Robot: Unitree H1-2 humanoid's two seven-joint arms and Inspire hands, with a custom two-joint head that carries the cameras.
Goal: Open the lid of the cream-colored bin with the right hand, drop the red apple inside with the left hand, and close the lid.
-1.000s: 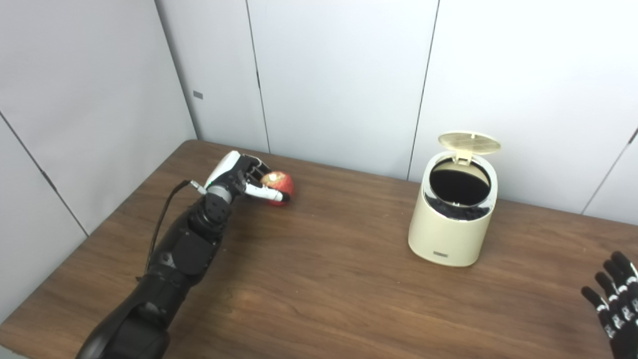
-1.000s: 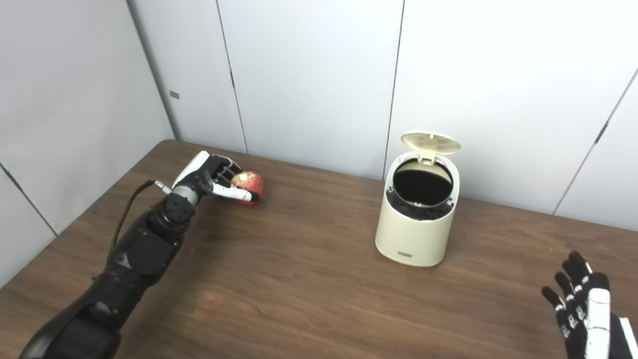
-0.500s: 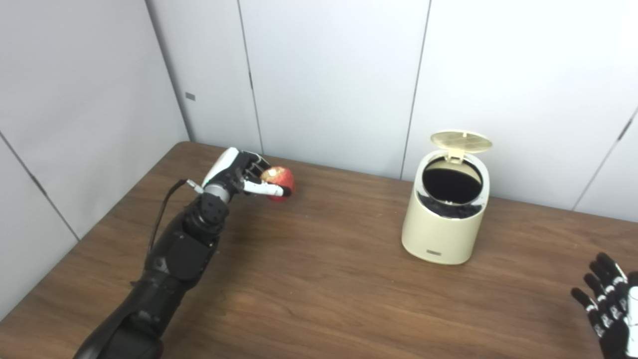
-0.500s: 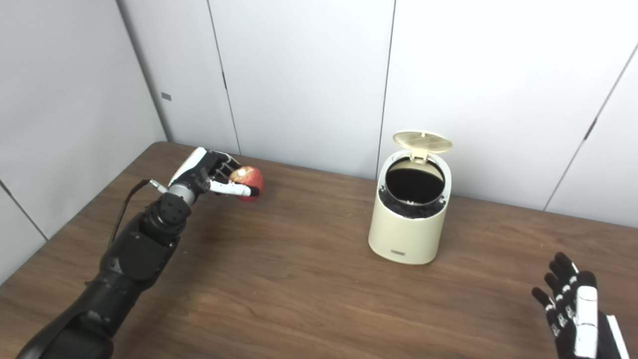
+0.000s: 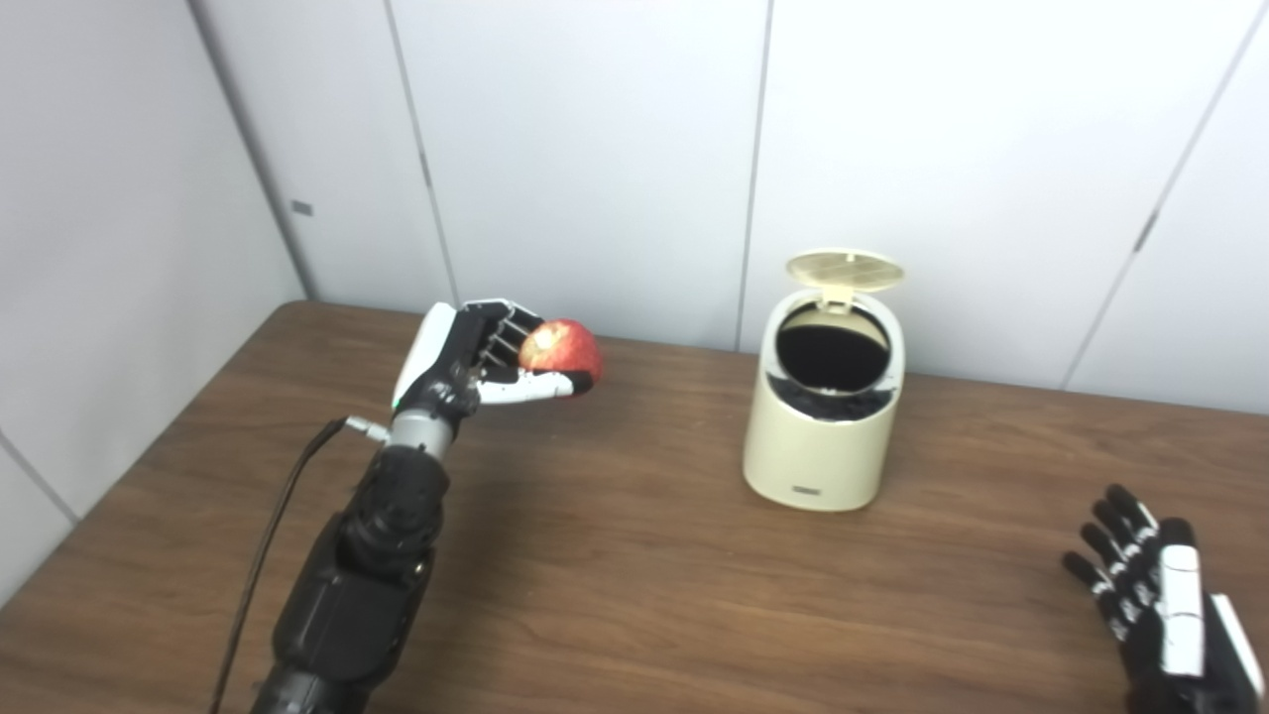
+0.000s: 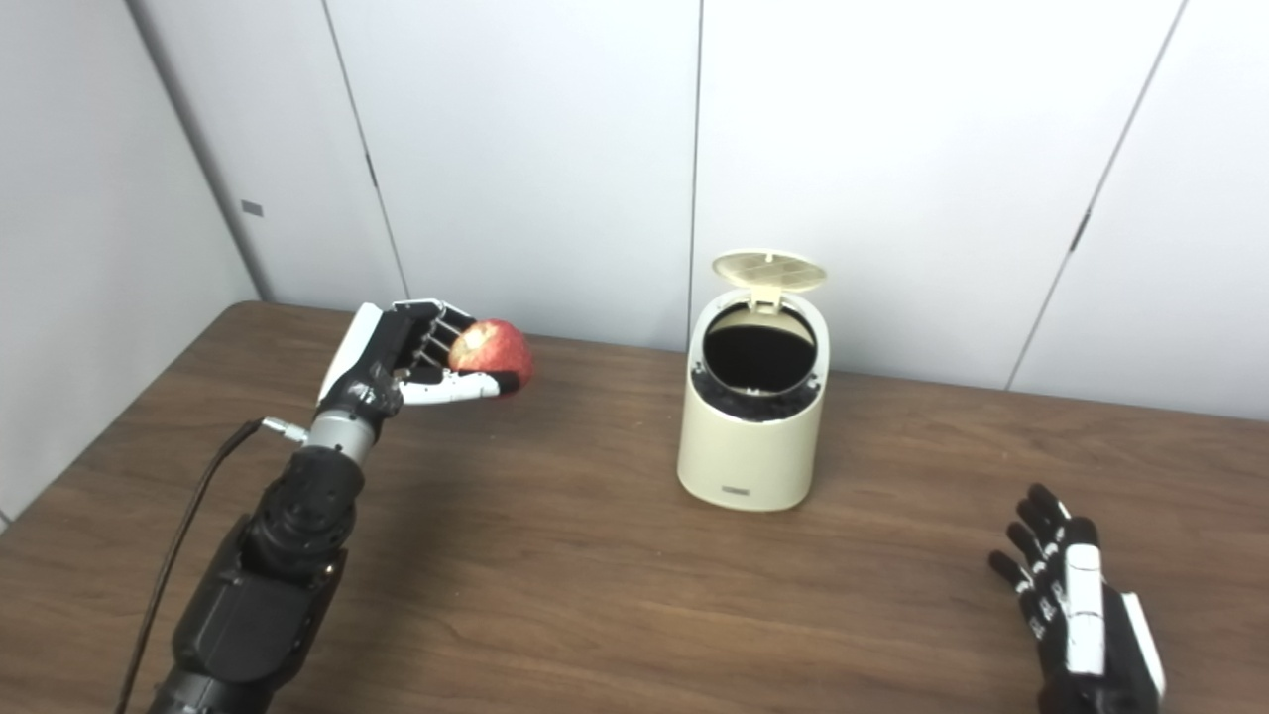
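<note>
Red apple (image 5: 561, 349) sits gripped in the left robot hand (image 5: 466, 362); the right robot hand (image 6: 1076, 595) is spread, empty.

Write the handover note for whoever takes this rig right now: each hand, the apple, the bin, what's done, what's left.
Left hand: shut on the red apple, held up off the table, left of the bin.
Right hand: open, holding nothing, low at the near right.
Cream-colored bin: upright near the table's back edge, lid raised, opening clear.
Done: lid opened, apple picked up.
Left: carry the apple over the opening, drop it in, close the lid.
</note>
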